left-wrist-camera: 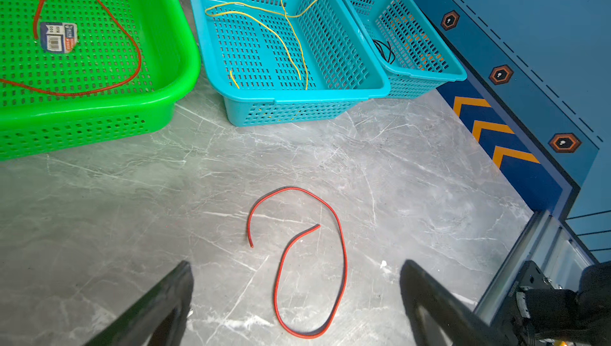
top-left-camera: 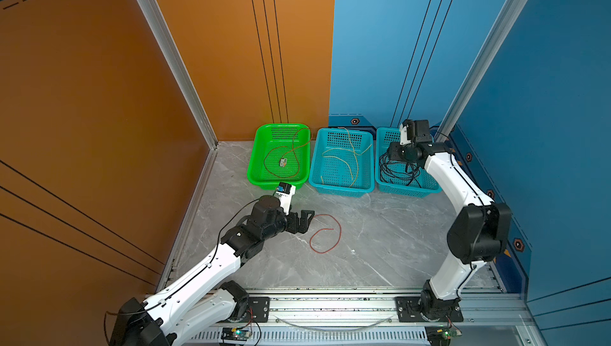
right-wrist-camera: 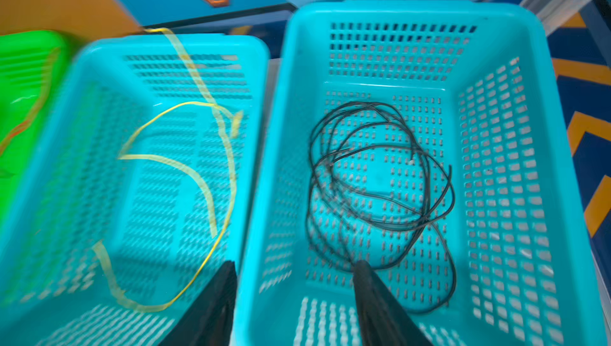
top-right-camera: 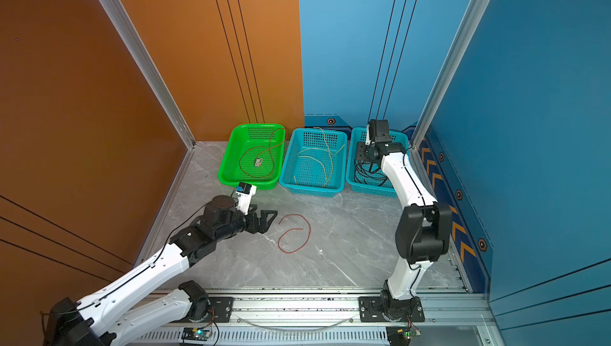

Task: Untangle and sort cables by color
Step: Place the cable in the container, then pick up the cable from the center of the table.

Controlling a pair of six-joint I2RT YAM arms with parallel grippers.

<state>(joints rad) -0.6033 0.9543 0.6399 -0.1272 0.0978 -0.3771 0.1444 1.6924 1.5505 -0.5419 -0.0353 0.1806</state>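
A loose red cable lies curled in an open loop on the grey marble table. My left gripper is open just left of it, well above the table, jaws wide and holding nothing. Another red cable lies in the green basket. Yellow cables lie in the middle teal basket. Black cables sit coiled in the right teal basket. My right gripper hangs open above that basket, nothing between its fingers.
The three baskets stand in a row against the back wall, the green one with a label stuck to its floor. Orange panels close the left side and blue panels the right. A metal rail carrying both arm bases runs along the front.
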